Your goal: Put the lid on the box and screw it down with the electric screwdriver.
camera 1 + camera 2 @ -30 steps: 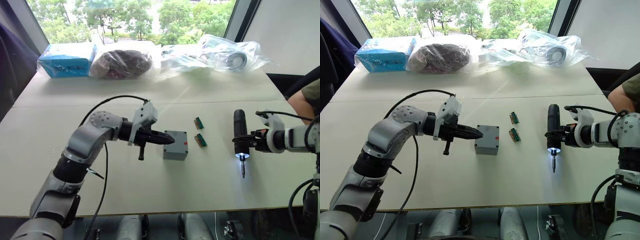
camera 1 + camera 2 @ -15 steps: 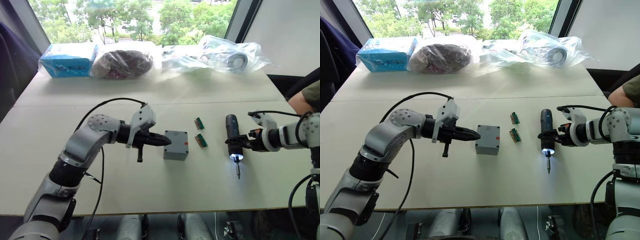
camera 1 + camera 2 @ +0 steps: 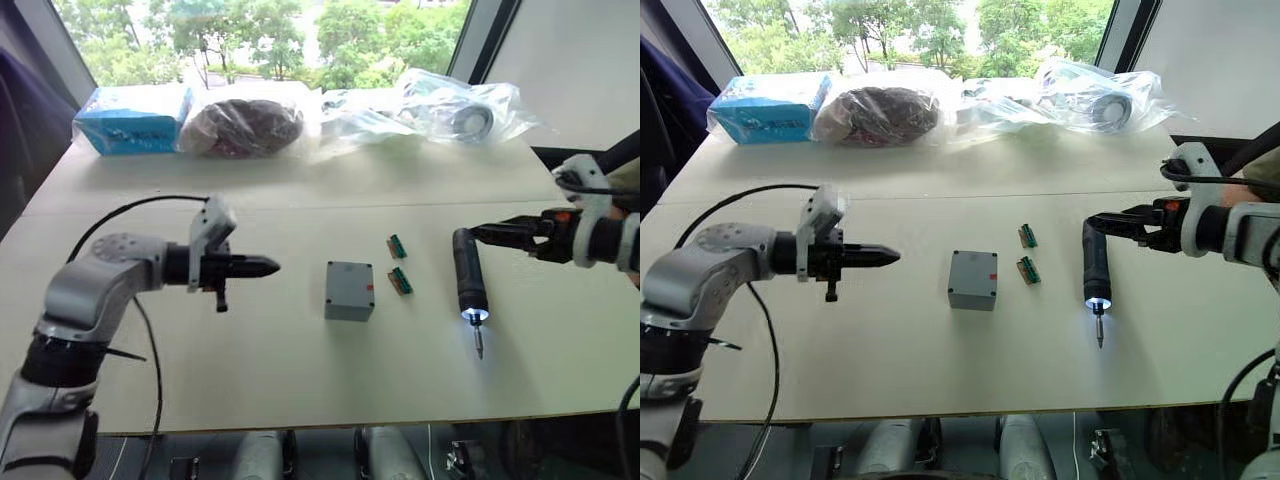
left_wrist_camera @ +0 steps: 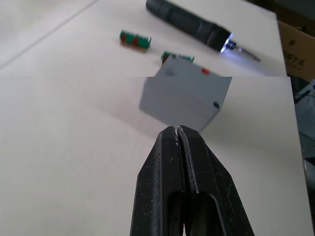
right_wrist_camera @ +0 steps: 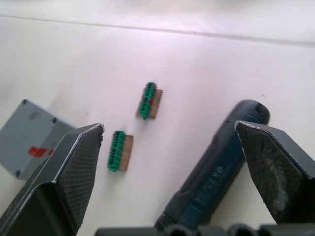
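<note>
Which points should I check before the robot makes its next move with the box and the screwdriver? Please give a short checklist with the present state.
1. Lid seated on the box: looks ok; a grey plate with corner screw holes covers its top.
2. Box free to work on: ok; nothing touches it.
3. Electric screwdriver in hand: not ok; it lies on the table, light on at the tip.
4. Right tool ready to grasp: ok; fingers open, above the screwdriver's rear end.
5. Left tool steadying the box: not ok; shut, empty, apart from the box.
6. Two green connector parts out of the way: cannot tell; they lie between box and screwdriver.
</note>
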